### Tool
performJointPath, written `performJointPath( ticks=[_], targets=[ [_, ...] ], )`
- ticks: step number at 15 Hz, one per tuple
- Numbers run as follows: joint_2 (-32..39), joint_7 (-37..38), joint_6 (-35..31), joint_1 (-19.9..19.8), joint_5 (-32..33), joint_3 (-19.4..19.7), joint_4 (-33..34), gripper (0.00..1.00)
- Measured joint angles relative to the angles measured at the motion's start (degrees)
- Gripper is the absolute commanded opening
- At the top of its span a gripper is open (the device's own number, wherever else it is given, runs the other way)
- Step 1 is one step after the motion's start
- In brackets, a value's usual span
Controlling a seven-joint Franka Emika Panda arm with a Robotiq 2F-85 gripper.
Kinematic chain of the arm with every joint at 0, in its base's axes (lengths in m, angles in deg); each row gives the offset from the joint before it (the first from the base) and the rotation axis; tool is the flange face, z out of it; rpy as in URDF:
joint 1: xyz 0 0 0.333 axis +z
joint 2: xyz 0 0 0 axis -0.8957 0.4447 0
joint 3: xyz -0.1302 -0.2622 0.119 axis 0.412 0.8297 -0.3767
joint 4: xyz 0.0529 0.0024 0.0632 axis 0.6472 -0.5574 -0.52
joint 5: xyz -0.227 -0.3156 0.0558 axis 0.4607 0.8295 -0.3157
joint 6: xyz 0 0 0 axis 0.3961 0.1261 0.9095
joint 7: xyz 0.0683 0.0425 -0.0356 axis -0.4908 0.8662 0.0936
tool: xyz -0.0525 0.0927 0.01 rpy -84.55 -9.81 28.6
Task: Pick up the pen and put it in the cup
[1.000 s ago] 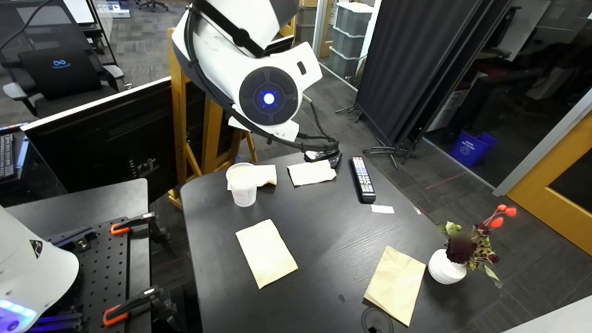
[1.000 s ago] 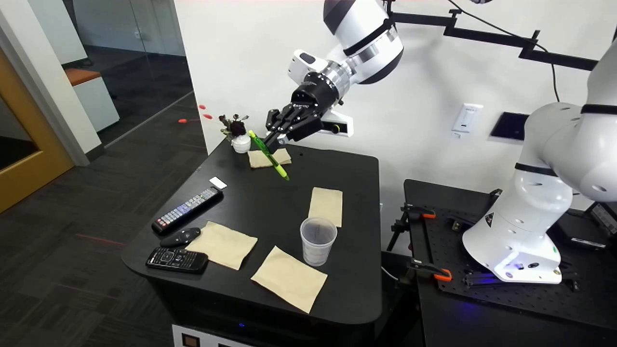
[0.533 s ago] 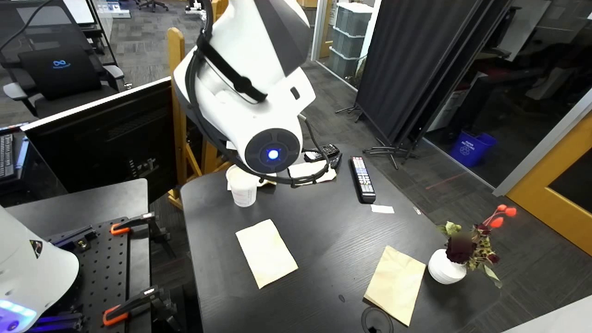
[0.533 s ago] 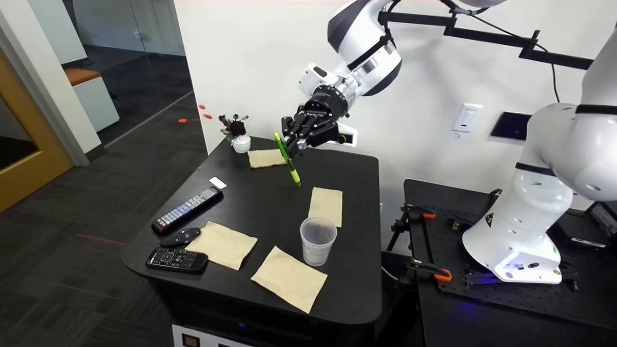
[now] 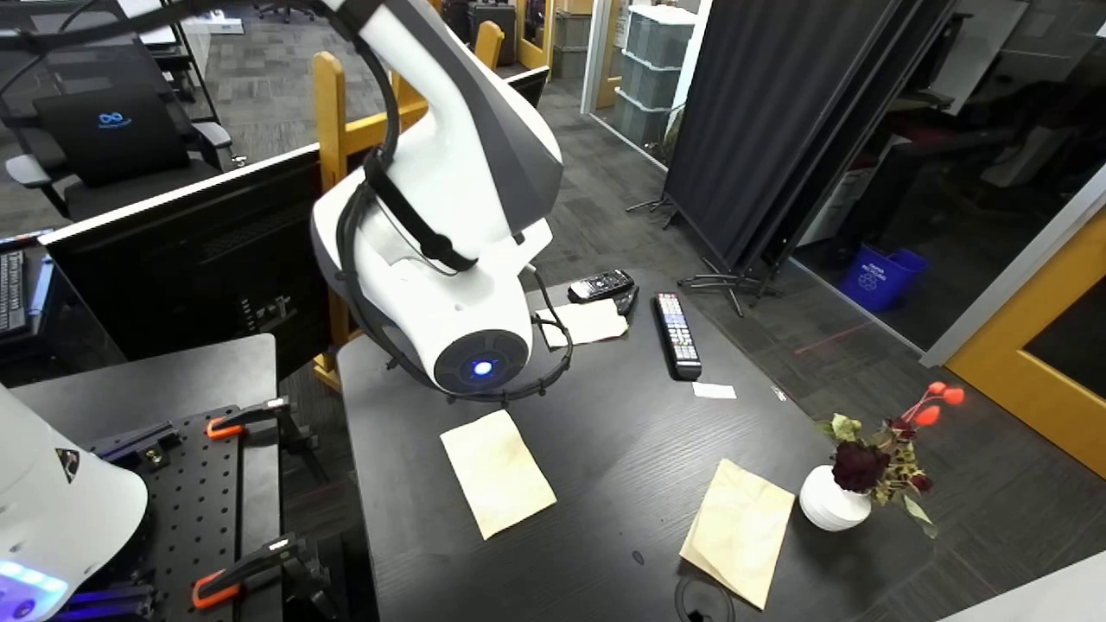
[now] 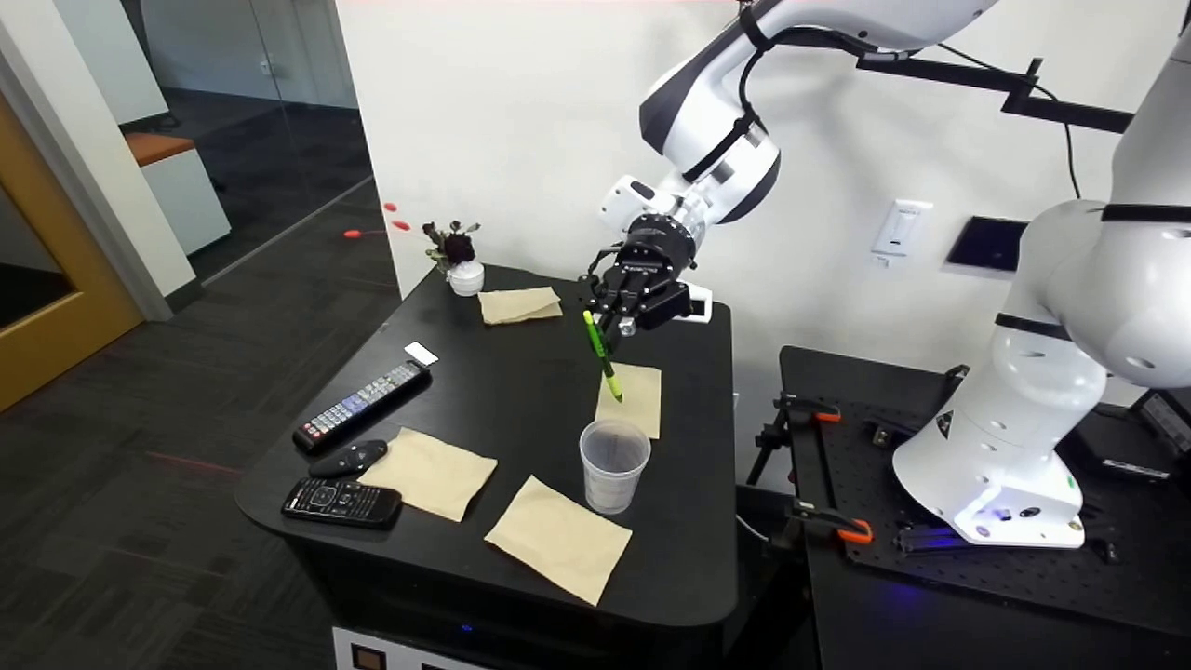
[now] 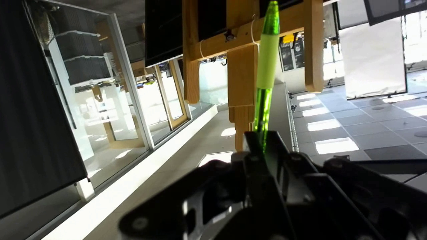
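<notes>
The arm (image 6: 716, 116) and hand (image 7: 264, 142) sit lower and nearer the white cup (image 6: 612, 479) than a second ago, carrying the green pen (image 6: 603, 357). The pick-up is done: the hand is clamped on the pen, in the air above the table (image 6: 521, 400). Still left are reaching over the cup and letting go. In an exterior view the pen's long axis stands steep but tilted, its pointed tip aimed down toward the cup.

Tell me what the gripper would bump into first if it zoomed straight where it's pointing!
Probably the wooden easel: in the wrist view it lines up beyond the gripper and its green pen. Depth is unclear, so that's my best guess.
</notes>
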Motion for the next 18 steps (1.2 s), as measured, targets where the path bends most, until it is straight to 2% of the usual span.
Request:
performJointPath(
  ticks=[3,4,7,8,14,18],
  targets=[
    [1.4,-4.1,-0.9,0.0,0.4,0.0,-1.2,0.03],
    [1.9,-5.0,-1.4,0.0,0.5,0.1,-1.5,0.10],
    [2.6,-5.0,-3.1,0.0,0.5,0.2,-2.4,0.10],
    [2.6,-5.0,-3.2,0.0,0.5,0.3,-2.4,0.03],
    [3.0,-5.2,-3.2,-0.1,0.7,0.3,-2.3,0.03],
    [3.7,-8.2,-3.1,-0.7,2.9,1.0,-2.3,0.03]
  ],
)
